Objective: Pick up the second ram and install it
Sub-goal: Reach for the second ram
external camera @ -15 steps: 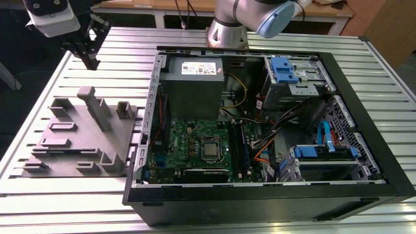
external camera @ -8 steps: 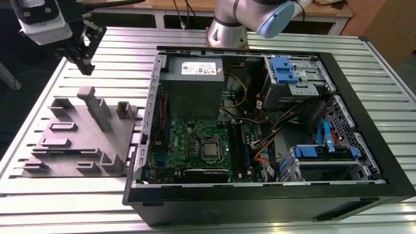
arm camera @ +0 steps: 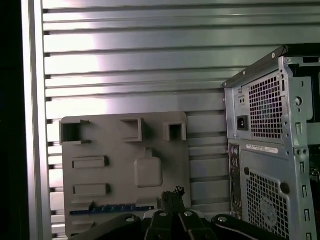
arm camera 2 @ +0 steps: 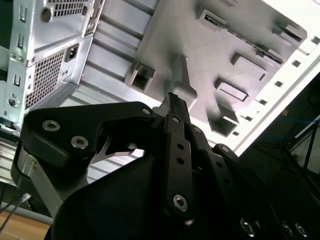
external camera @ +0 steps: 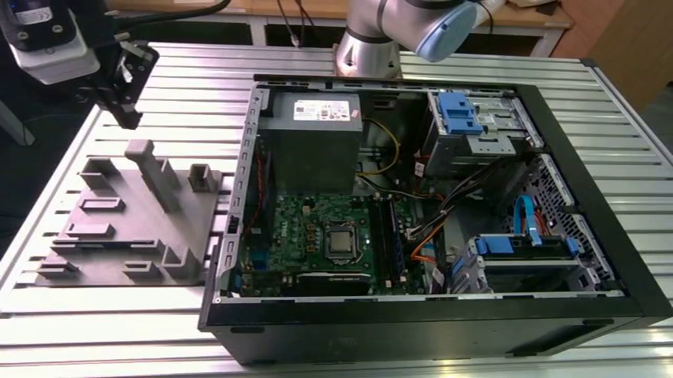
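Though the room beyond is mostly dim, a wooden bench [external camera: 526, 12] shows behind the table [external camera: 210, 67], whose top is made of long ribbed aluminium slats with dark grooves between them. On it sit an open black computer case [external camera: 594, 205] and, just beside it on the exterior view's left, a matt grey moulded tray [external camera: 126, 228] with square pockets, upright posts and shallow rectangular recesses. The arm [external camera: 421, 27] rises behind the case.

The gripper [external camera: 128, 120] hangs in the air off the tray's far side, clear of it. In both wrist views its black fingers [arm camera: 170, 194] are pressed together with nothing between them.

The second ram [arm camera: 110, 209], a thin dark blue strip, lies in the tray toward its front edge, untouched. Inside the case are a green circuit board [external camera: 315, 228], a grey metal power box [external camera: 312, 146] and blue plastic clips [external camera: 459, 114]. The case's back panel [arm camera: 265, 150] is bare perforated steel.
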You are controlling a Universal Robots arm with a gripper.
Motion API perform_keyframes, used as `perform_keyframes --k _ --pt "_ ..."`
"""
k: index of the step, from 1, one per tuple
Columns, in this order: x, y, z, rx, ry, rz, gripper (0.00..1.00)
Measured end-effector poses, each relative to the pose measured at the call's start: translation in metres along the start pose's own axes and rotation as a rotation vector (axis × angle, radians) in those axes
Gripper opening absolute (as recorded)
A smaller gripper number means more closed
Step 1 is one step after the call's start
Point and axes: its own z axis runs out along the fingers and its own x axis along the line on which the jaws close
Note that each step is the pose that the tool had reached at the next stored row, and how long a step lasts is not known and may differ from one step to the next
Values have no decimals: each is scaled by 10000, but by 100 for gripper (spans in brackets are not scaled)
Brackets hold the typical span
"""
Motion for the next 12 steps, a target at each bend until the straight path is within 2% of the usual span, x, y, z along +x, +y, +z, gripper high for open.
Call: perform_keyframes --k 12 --pt "182 -98 59 0 0 0 7"
